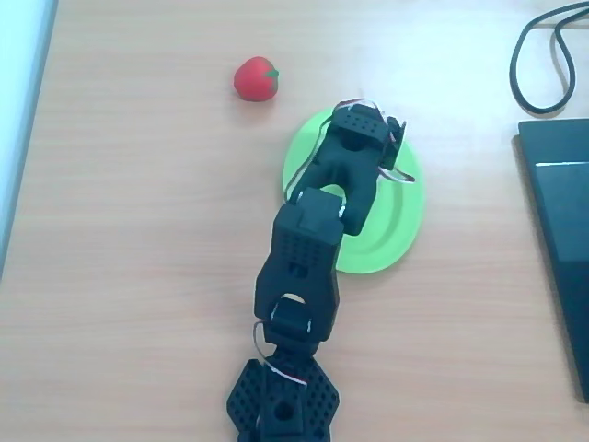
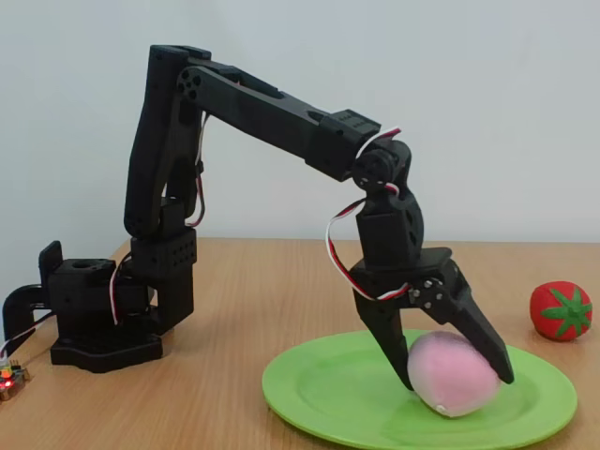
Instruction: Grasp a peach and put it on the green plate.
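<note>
Pink and pale, the peach (image 2: pixel 451 373) sat loose between the fingers of our gripper (image 2: pixel 456 370), its underside touching the green plate (image 2: pixel 319 394). We judged backing away the only move left, since the fruit lay directly below the wrist, inside the rim.

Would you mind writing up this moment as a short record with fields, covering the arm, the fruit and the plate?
end effector: open around the peach, fingers pointing down over the plate
peach: pale pink, lying between the fingers, its underside at the plate's surface
green plate: on the wooden table, under the arm in the overhead view
red fruit: lying on the table apart from the plate, untouched
table: light wood
task state: peach at the plate, released
</note>
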`<state>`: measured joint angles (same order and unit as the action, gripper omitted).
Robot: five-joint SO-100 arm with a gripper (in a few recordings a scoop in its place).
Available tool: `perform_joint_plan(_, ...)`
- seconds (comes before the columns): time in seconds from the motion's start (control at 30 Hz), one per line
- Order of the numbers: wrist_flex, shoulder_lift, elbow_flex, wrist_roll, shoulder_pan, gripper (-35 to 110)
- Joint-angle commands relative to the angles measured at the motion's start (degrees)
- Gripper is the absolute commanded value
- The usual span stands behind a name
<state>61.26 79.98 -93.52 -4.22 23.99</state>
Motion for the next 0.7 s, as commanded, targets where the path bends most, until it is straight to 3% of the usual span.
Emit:
perform_joint_plan(0.0,0.6,3.1,0.3,-0.5,0.4,44)
perform_joint_plan(0.37,1.6,13.3,-6.9,-1.8,-3.1,56)
perform_joint_plan(0.67,1.6,26.4,-17.1,-2.0,-9.1,55)
